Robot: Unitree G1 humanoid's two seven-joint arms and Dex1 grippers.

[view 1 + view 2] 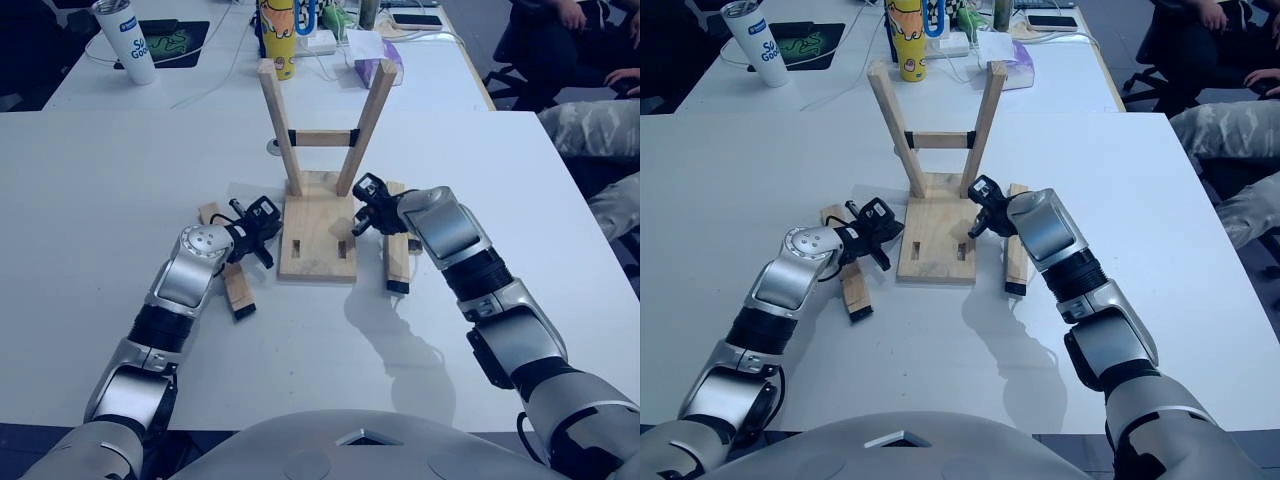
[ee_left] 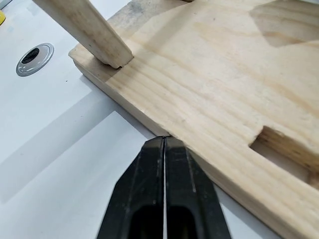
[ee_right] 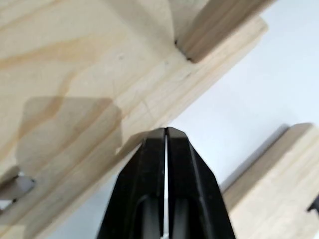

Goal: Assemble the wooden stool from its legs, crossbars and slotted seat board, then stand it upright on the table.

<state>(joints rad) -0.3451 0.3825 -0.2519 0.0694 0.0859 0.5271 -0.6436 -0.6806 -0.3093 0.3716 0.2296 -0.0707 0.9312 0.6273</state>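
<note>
Your left jaws, shut and empty, touch the seat board (image 1: pixel 318 238) at one edge. Your right jaws, likewise shut, touch the opposite edge.

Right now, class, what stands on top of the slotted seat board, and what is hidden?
Two legs rise from far slots of the seat board, joined by a crossbar. The near slots are empty. The leg ends are hidden in the wood.
</note>
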